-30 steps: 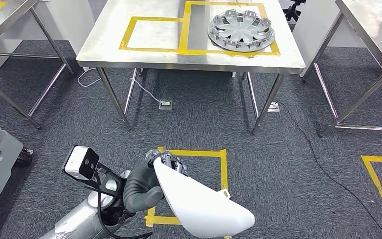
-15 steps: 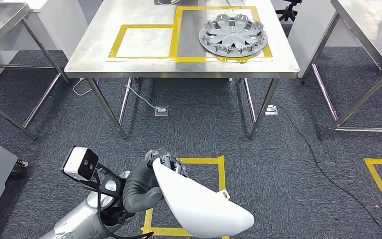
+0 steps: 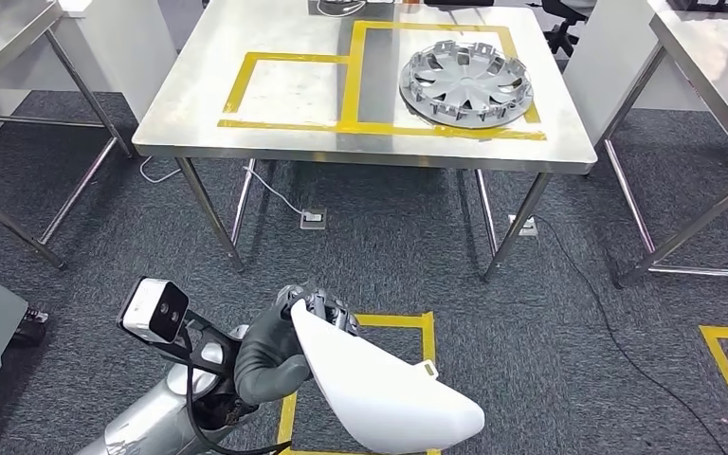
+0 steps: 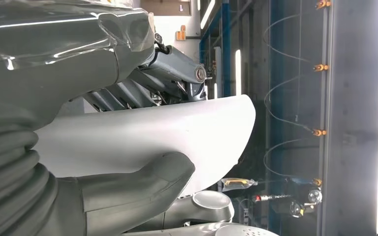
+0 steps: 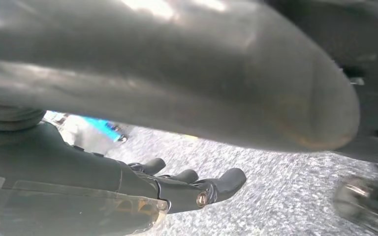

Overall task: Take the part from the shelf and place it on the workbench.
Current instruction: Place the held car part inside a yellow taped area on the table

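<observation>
**Carrying a white part toward the workbench**

Gripping a smooth white shell-shaped part (image 3: 384, 389) in its left hand (image 3: 280, 346), the humanoid stands on grey carpet, well short of the steel workbench (image 3: 275, 142) ahead. The thick grey thumb lies across one face of the part while the darker fingers (image 4: 128, 93) press the other, as the left wrist view shows close up. The part is held low in front of the robot's body, above a square of yellow floor tape (image 3: 408, 322), and well apart from the table. The right hand (image 5: 187, 184) hangs near the floor with its fingers extended and apart, holding nothing.

By the look of it, the carrying step is in hand: the part is off the shelf and not yet set down. The next move would seem to call for closing the gap to the bench, then lifting the part clear of the table edge.

The bench top is brushed metal on thin tubular legs, marked with yellow tape rectangles. A silver spoked wheel cover (image 3: 464, 85) lies in the right-hand rectangle; the left-hand one (image 3: 284, 85) looks free. The part itself appears glossy, curved and tapering to a rounded end.
</observation>
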You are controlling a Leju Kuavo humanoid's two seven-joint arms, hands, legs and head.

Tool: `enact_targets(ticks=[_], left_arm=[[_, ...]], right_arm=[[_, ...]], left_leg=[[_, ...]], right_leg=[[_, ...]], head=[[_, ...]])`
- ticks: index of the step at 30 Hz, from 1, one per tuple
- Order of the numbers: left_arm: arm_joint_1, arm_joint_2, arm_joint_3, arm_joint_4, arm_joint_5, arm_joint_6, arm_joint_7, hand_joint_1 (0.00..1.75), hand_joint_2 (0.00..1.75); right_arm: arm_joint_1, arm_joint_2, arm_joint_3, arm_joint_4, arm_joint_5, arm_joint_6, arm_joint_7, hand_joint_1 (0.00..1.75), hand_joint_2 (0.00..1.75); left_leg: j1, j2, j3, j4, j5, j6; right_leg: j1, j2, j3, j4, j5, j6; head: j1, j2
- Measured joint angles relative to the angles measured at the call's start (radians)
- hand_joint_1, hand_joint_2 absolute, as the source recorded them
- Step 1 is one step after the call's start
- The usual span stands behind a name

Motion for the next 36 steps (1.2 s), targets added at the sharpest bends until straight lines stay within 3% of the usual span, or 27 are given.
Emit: enact_targets(ticks=[2,4,6,8,10,13,14,15,18,20,22,24,26,27,29,30,31,33,35,36], left_arm=[[0.001,0.000,0.001,0.000,-0.001,0.000,0.000,1.75,1.75],[0.001,0.000,0.002,0.000,-0.003,0.001,0.000,1.75,1.75],[0.000,0.000,0.003,-0.001,-0.004,0.002,0.000,1.75,1.75],[0.000,0.000,0.005,-0.001,-0.004,0.002,-0.001,1.75,1.75],[-0.001,0.001,0.007,-0.002,-0.004,0.002,-0.002,1.75,1.75],[0.003,0.004,0.008,-0.002,-0.004,0.002,-0.002,1.75,1.75],[0.005,0.004,0.007,-0.002,-0.004,0.002,-0.002,1.75,1.75],[0.006,0.005,0.008,-0.002,-0.004,0.002,-0.002,1.75,1.75],[0.006,0.006,0.008,-0.002,-0.004,0.003,-0.002,1.75,1.75],[0.007,0.006,0.010,-0.002,-0.006,0.003,-0.002,1.75,1.75],[0.006,0.005,0.012,-0.004,-0.007,0.003,-0.003,1.75,1.75],[0.005,0.003,0.013,-0.006,-0.008,0.003,-0.003,1.75,1.75],[0.005,0.002,0.012,-0.006,-0.008,0.003,-0.003,1.75,1.75],[0.006,0.002,0.012,-0.006,-0.009,0.003,-0.003,1.75,1.75],[0.009,0.002,0.012,-0.006,-0.010,0.003,-0.003,1.75,1.75],[0.009,0.002,0.012,-0.006,-0.010,0.003,-0.003,1.75,1.75],[0.009,0.002,0.012,-0.006,-0.010,0.003,-0.003,1.75,1.75],[0.009,0.002,0.012,-0.006,-0.011,0.003,-0.003,1.75,1.75],[0.008,0.002,0.012,-0.005,-0.014,0.002,-0.003,1.75,1.75],[0.008,0.002,0.013,-0.005,-0.014,0.002,-0.002,1.75,1.75]], right_arm=[[0.003,-0.001,0.000,0.002,0.002,0.000,0.000,0.00,0.00],[0.002,-0.002,0.000,0.003,0.002,0.000,0.000,0.00,0.00],[0.000,-0.003,0.000,0.003,0.002,0.000,-0.001,0.00,0.00],[0.000,-0.001,0.000,0.004,0.002,0.000,-0.002,0.00,0.00],[0.000,0.000,0.000,0.004,0.002,0.000,-0.003,0.00,0.00],[0.000,-0.001,0.000,0.004,0.002,0.000,-0.003,0.00,0.00],[0.001,-0.001,0.000,0.004,0.002,0.000,-0.003,0.00,0.00],[0.002,0.000,0.001,0.004,0.002,0.000,-0.003,0.00,0.00],[0.003,0.002,0.001,0.004,0.002,0.000,-0.003,0.00,0.00],[0.000,0.004,0.001,0.005,0.003,0.000,-0.003,0.00,0.00],[-0.002,0.005,0.001,0.005,0.005,0.000,-0.003,0.00,0.00],[-0.003,0.005,0.001,0.005,0.006,0.000,-0.003,0.00,0.00],[-0.006,0.004,0.001,0.005,0.006,-0.001,-0.003,0.00,0.00],[-0.006,0.004,0.001,0.006,0.006,-0.002,-0.002,0.00,0.00],[-0.006,0.004,0.001,0.006,0.006,-0.004,-0.001,0.00,0.00],[-0.004,0.004,0.001,0.007,0.007,-0.005,0.000,0.00,0.00],[-0.003,0.004,0.001,0.007,0.007,-0.005,0.001,0.00,0.00],[-0.001,0.004,0.001,0.009,0.007,-0.006,0.002,0.00,0.00],[-0.002,0.003,0.001,0.010,0.007,-0.006,0.001,0.00,0.00],[-0.003,0.004,0.001,0.011,0.007,-0.006,0.001,0.00,0.00]], left_leg=[[-0.002,-0.002,0.022,0.001,-0.017,-0.006],[-0.005,-0.002,0.035,0.000,-0.036,-0.016],[-0.007,-0.002,0.043,0.006,-0.044,-0.027],[-0.005,0.001,0.037,0.037,-0.049,-0.037],[0.001,0.004,-0.013,0.125,-0.075,-0.049],[0.014,0.008,-0.140,0.296,-0.141,-0.064],[0.017,0.009,-0.163,0.308,-0.144,-0.067],[0.019,0.011,-0.168,0.284,-0.127,-0.067],[0.016,0.014,-0.119,0.092,0.016,-0.052],[0.010,0.015,-0.097,0.022,0.065,-0.039],[0.008,0.012,-0.082,0.009,0.059,-0.027],[0.010,0.009,-0.058,-0.002,0.054,-0.013],[0.008,0.008,-0.040,-0.005,0.042,-0.003],[0.005,0.007,-0.034,-0.005,0.034,0.001],[0.000,0.003,-0.018,-0.005,0.017,0.004],[-0.002,0.000,-0.006,-0.005,0.008,0.004],[-0.004,-0.002,0.008,-0.005,-0.003,0.003],[-0.007,-0.003,0.035,-0.002,-0.027,-0.002],[-0.011,-0.003,0.050,-0.001,-0.052,-0.013],[-0.012,-0.003,0.056,0.005,-0.059,-0.019]], right_leg=[[0.000,-0.001,0.045,-0.145,0.088,0.014],[0.004,-0.002,0.082,-0.237,0.137,-0.001],[0.006,-0.001,0.094,-0.251,0.139,-0.027],[0.000,0.002,0.112,-0.255,0.140,-0.041],[-0.005,0.003,0.130,-0.255,0.131,-0.050],[-0.004,0.005,0.148,-0.255,0.110,-0.052],[-0.004,0.006,0.157,-0.254,0.101,-0.050],[-0.005,0.007,0.169,-0.255,0.092,-0.048],[-0.003,0.009,0.206,-0.257,0.062,-0.038],[0.000,0.011,0.223,-0.261,0.049,-0.026],[0.001,0.011,0.229,-0.254,0.053,-0.009],[-0.001,0.010,0.201,-0.196,0.058,-0.001],[-0.002,0.009,0.121,-0.075,0.038,-0.005],[-0.001,0.009,0.070,-0.010,0.015,-0.009],[-0.002,0.009,-0.002,0.055,-0.027,-0.013],[-0.002,0.008,-0.013,0.038,-0.026,-0.010],[-0.001,0.008,-0.006,-0.012,-0.002,-0.004],[0.000,0.006,0.029,-0.155,0.089,0.009],[0.006,0.002,0.055,-0.236,0.147,-0.002],[0.008,0.001,0.061,-0.246,0.154,-0.015]], head=[[0.000,0.000],[0.000,0.000],[-0.001,0.000],[-0.002,0.000],[-0.003,0.000],[-0.005,0.000],[-0.005,0.000],[-0.005,0.000],[-0.004,0.000],[-0.005,0.000],[-0.005,0.000],[-0.003,0.000],[0.000,0.000],[0.001,0.000],[0.001,0.000],[0.001,0.000],[0.001,0.000],[0.001,0.000],[0.001,0.000],[0.001,0.000]])
